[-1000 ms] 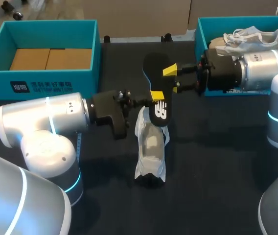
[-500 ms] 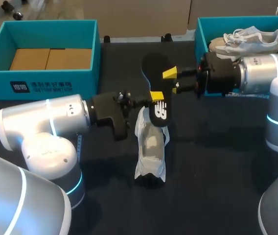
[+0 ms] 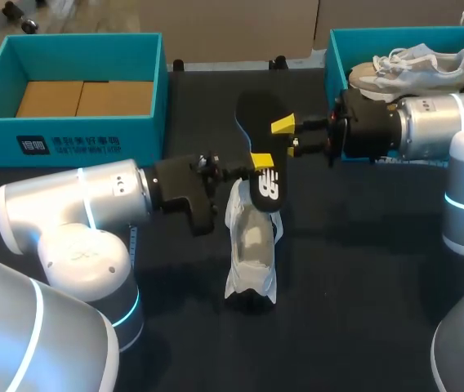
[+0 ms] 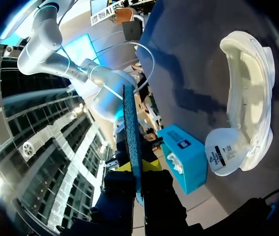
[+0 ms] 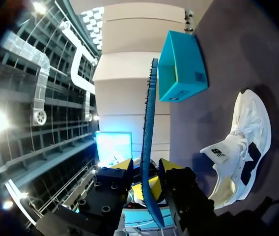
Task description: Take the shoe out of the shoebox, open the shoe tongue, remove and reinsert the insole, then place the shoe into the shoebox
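Above mid-table: one black insole, held in the air and tilted, its end with the white mark lowest, over the shoe's opening. Left gripper: fingers pressed onto the insole's lower part from both sides, with the insole edge-on between them in the left wrist view. Right gripper: closing around the insole's side edge higher up, not yet pinching it, one yellow tip on each side. One white shoe: on the table just below the insole, opening upward; contact with the insole cannot be told. Left shoebox: teal, far left corner, brown cardboard inside. Right shoebox: teal, far right, a second pale shoe in it.
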You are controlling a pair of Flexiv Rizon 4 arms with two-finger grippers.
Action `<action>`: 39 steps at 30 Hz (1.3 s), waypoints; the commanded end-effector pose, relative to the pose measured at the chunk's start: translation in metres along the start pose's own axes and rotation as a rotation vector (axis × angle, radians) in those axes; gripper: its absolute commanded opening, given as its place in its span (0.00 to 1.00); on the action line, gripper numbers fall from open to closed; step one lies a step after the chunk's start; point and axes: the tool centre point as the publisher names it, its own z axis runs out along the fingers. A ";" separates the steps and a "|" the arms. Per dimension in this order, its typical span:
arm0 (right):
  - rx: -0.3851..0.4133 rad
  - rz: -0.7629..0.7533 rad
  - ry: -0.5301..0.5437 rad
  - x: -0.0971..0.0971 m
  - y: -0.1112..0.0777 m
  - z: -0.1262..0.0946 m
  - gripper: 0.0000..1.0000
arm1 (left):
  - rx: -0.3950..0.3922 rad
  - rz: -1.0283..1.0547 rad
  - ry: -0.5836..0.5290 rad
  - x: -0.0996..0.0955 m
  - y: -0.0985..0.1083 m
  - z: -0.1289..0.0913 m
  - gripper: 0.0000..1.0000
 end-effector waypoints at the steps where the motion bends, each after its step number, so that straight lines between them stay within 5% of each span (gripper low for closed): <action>1: -0.002 0.000 0.000 -0.001 0.000 0.002 0.33 | -0.008 0.000 0.002 0.000 -0.001 0.003 0.00; 27: -0.017 -0.005 0.008 -0.002 0.000 0.008 0.20 | -0.008 0.000 0.002 0.000 -0.001 0.003 0.00; 29: -0.017 -0.006 0.009 -0.002 0.000 0.008 0.13 | -0.008 0.000 0.002 0.000 -0.001 0.003 0.00; 30: -0.017 -0.007 0.010 -0.002 0.000 0.008 0.00 | -0.008 0.000 0.002 0.000 -0.001 0.003 0.00; 36: -0.016 -0.010 0.009 -0.002 -0.001 0.009 0.00 | -0.008 0.000 0.002 0.000 -0.001 0.003 0.00; 38: -0.015 -0.011 0.009 -0.002 -0.001 0.009 0.00 | -0.003 -0.003 0.003 0.000 -0.001 0.002 0.31; 39: -0.014 -0.012 0.009 -0.002 -0.001 0.010 0.00 | 0.000 -0.008 0.005 0.000 -0.001 0.001 1.00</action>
